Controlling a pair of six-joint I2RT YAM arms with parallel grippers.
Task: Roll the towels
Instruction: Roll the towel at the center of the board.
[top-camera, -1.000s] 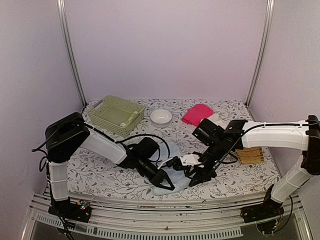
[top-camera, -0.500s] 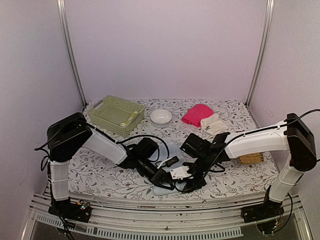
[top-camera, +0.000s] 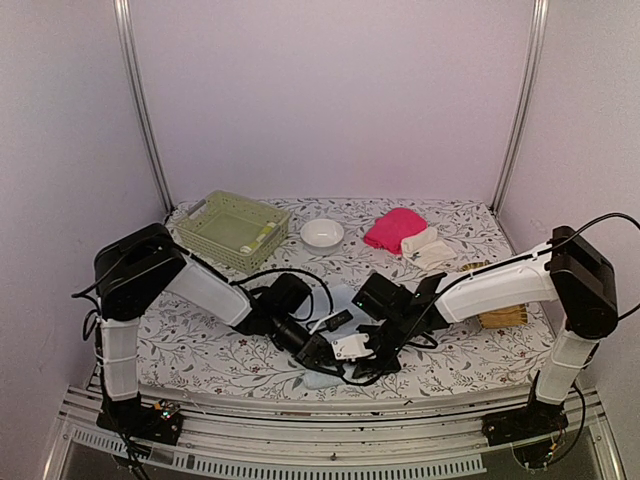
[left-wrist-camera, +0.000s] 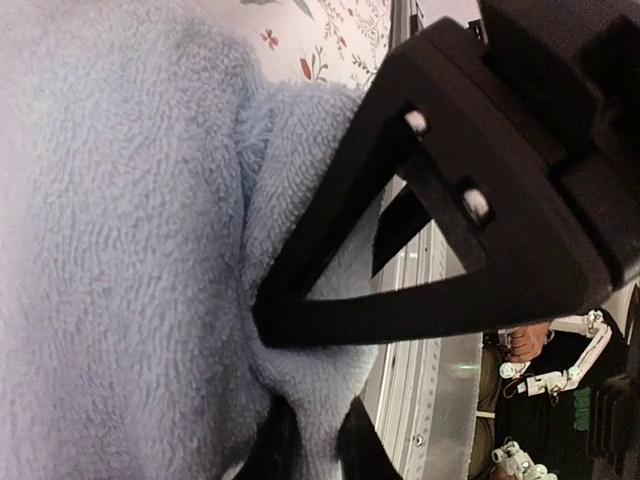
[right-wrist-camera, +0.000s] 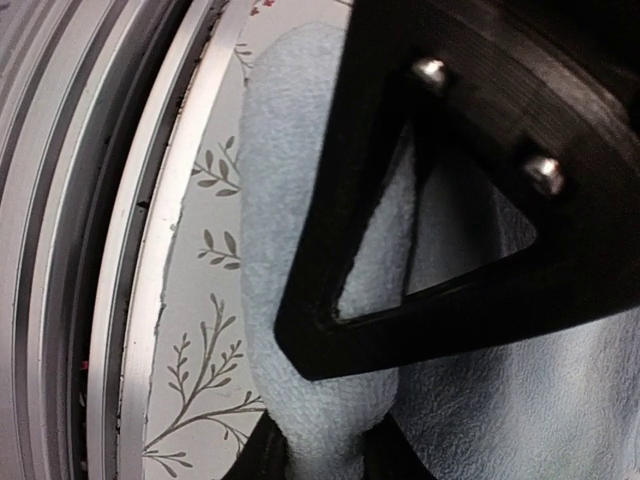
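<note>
Soft and limp, the blue towel (left-wrist-camera: 120, 250) lies at the tabletop's (top-camera: 200, 340) near edge, where the left end effector (left-wrist-camera: 308, 440) and right end effector (right-wrist-camera: 322, 445) each pinch its fluffy fold, likely the best hold.

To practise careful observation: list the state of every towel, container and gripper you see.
blue towel: bunched, pinched by both grippers.
left gripper: shut on blue towel.
right gripper: shut on blue towel.
pink towel: heaped, unrolled.
cream towel: looks rolled.
basket: upright, holding something small.
bowl: upright.
</note>
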